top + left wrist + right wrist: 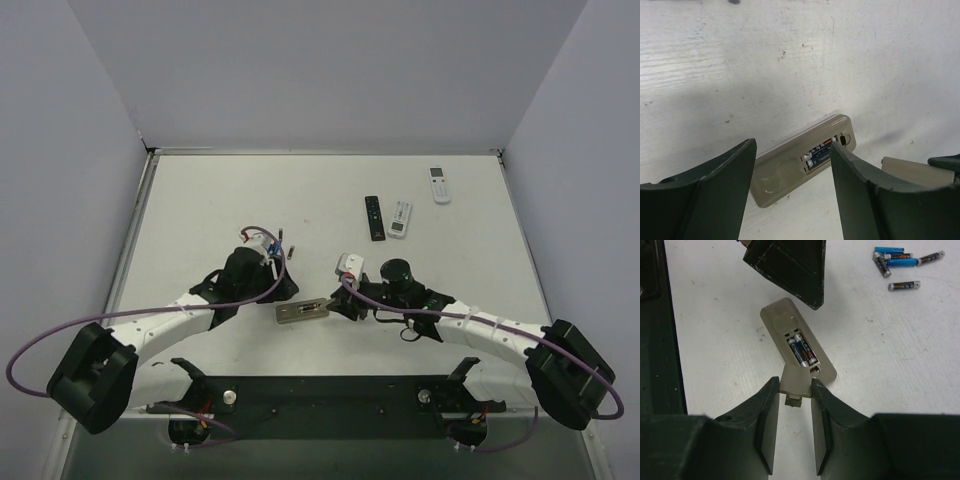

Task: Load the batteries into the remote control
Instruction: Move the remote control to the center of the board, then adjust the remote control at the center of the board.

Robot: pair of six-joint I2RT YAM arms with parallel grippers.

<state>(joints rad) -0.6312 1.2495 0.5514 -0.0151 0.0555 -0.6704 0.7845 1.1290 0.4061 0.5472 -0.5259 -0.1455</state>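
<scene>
A scuffed white table [200, 200] sits enclosed by plain pale grey walls [330, 70]

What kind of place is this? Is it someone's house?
Probably not a house; it looks like a robot testing lab. A white table is boxed in by blank walls, a left arm and a right arm are bolted at its edge, and remotes and loose batteries are laid out.
</scene>
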